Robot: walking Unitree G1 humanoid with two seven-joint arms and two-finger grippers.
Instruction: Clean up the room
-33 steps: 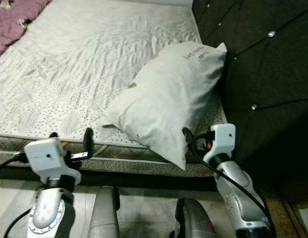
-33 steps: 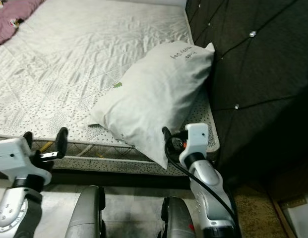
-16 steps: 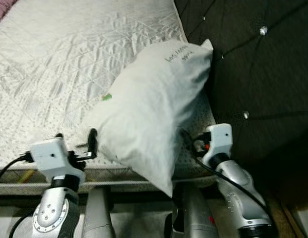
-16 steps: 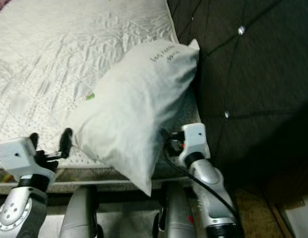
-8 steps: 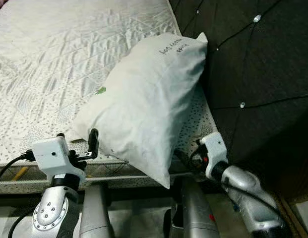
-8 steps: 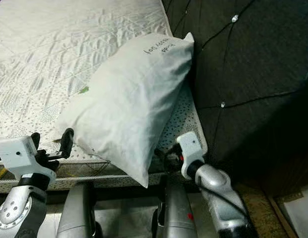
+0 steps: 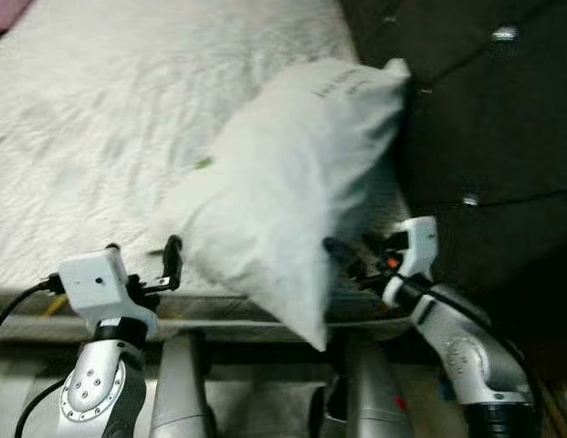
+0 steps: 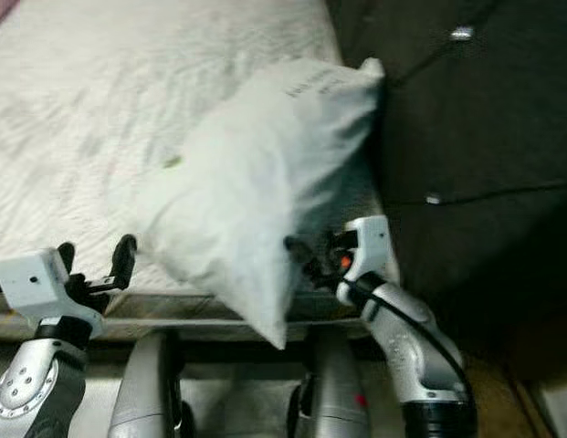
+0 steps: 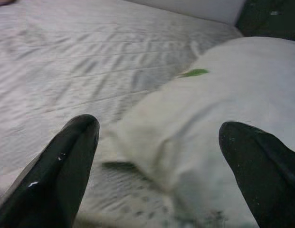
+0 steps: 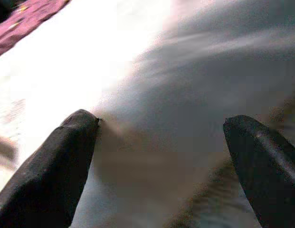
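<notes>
Currently the step in hand appears to be a two-handed pickup of the pillow [image 7: 283, 182], which lies tilted on the mattress [image 7: 100, 119], its far end leaning against the dark tufted headboard [image 7: 484, 109] and its near corner overhanging the bed edge. The left gripper [image 9: 161, 161] is raised at the bed edge just beside the pillow's left corner, fingers spread wide apart, with that corner lying between them in the left wrist view. The right gripper [image 10: 161, 161] is at the pillow's right side, near the overhanging corner, fingers also spread apart and the fabric close ahead; contact cannot be confirmed because the views are blurred. Both forearms rise from below the frame and angle inward toward the pillow. The next move likely calls for advancing each gripper until fabric sits well between the fingers, then closing both evenly. Soft filling will compress, so a shallow bite on a corner may slip.
</notes>
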